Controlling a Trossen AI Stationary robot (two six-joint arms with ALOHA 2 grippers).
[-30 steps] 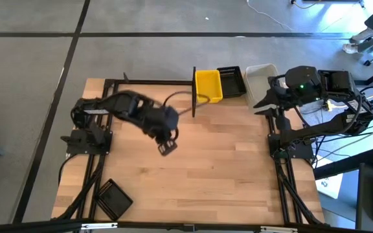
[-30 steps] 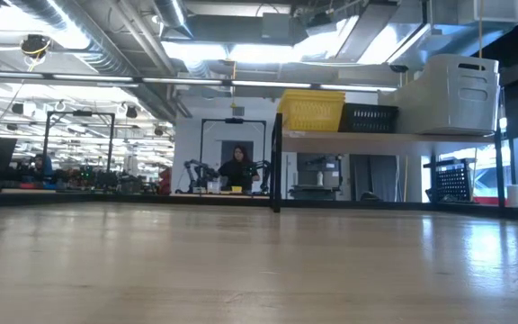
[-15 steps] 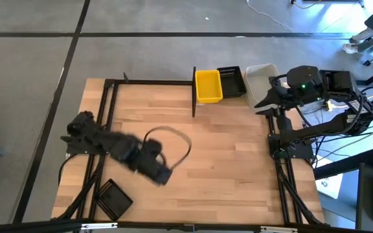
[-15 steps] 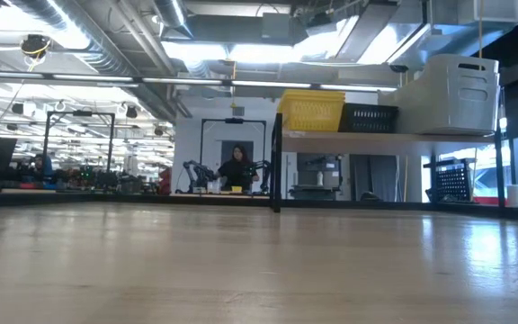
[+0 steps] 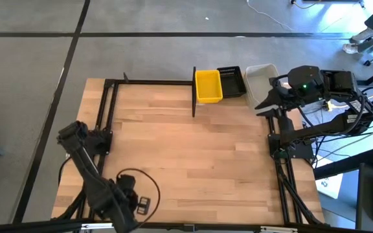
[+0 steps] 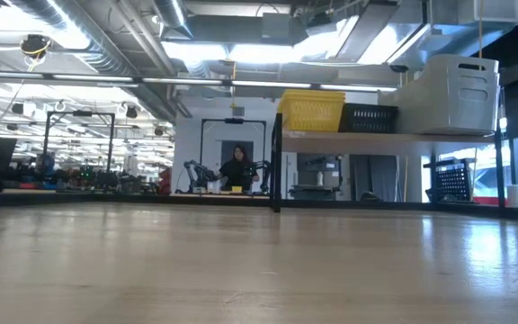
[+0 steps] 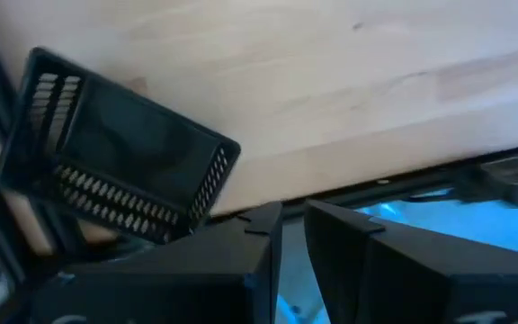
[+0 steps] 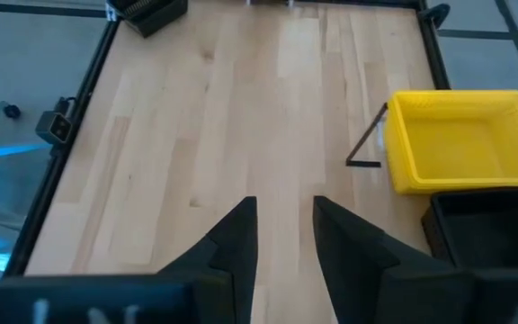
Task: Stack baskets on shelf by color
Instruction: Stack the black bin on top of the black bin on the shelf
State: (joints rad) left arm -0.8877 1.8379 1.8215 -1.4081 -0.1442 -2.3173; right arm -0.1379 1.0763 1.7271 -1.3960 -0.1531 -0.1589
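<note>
On the shelf (image 6: 385, 137) at the table's far right stand yellow baskets (image 5: 208, 85), black baskets (image 5: 232, 81) and whitish baskets (image 5: 261, 79), side by side. One more black slatted basket (image 7: 115, 184) lies flat on the table at the near left corner. My left gripper (image 5: 142, 206) hovers beside it at the near edge, its fingers a narrow gap apart and holding nothing. In the high view the left arm covers this basket. My right gripper (image 8: 284, 220) waits open by the shelf's right end, near the whitish baskets.
Black frame rails (image 5: 105, 123) run along the table's left, right and far sides. The shelf's black post (image 5: 193, 97) stands left of the yellow baskets. Bare wood (image 5: 199, 155) spans the table's middle. A person (image 6: 237, 166) sits far off in the room behind.
My left arm has swung quickly from the table's middle, near the shelf, toward the near left corner and now hangs over the lone black basket. The baskets on the shelf and the right arm have stayed as they were.
</note>
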